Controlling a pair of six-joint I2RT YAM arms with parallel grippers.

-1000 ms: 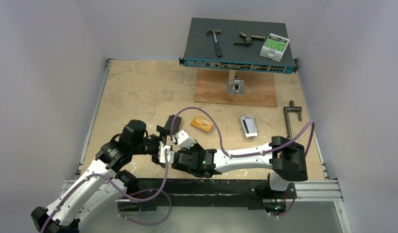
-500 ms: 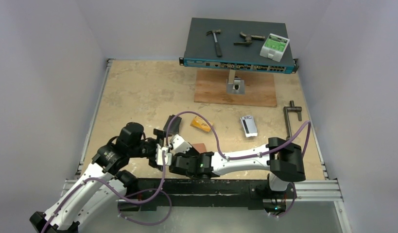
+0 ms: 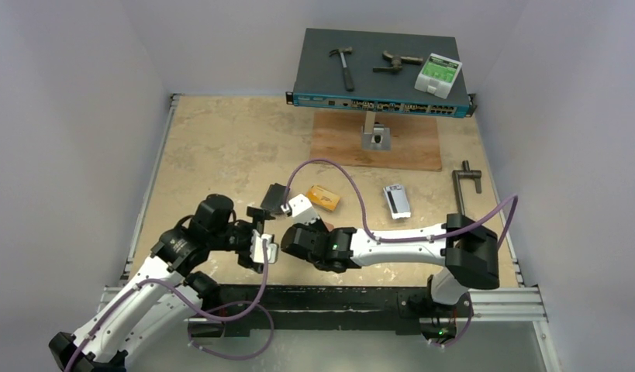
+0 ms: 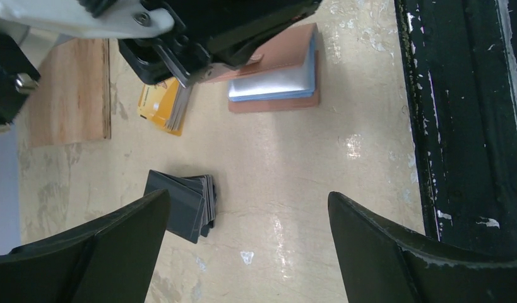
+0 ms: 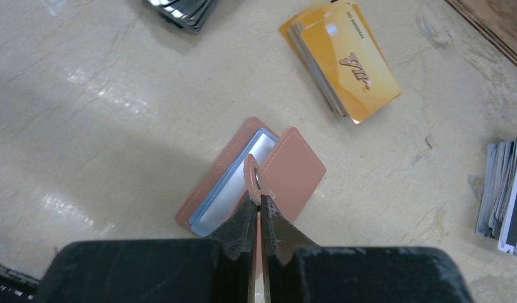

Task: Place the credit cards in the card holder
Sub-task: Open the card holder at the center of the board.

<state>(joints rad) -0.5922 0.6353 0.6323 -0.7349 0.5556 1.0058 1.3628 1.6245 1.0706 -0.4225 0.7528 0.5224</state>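
Note:
The salmon-pink card holder [image 5: 292, 169] lies on the table, its top flap partly raised and pale blue-silver sleeves showing inside. My right gripper [image 5: 256, 201] is shut on its small snap tab [image 5: 252, 172]. In the top view the right gripper [image 3: 293, 225] covers the holder. Three lots of credit cards lie nearby: a black stack [image 4: 183, 202], an orange-gold stack [image 5: 350, 69] and a silver-grey stack [image 5: 505, 196]. My left gripper [image 4: 248, 199] hangs open above bare table, with the black stack beside its left finger and nothing held.
At the back, a network switch [image 3: 380, 70] sits on a post over a plywood board [image 3: 376, 143] and carries a hammer, a wrench and a small box. A metal clamp [image 3: 463, 190] lies at the right. The black rail [image 4: 461, 126] marks the near edge.
The right gripper opened briefly and shut again on the tab. It hardly shifted from its place and now covers the holder in the top view. The left arm barely moved.

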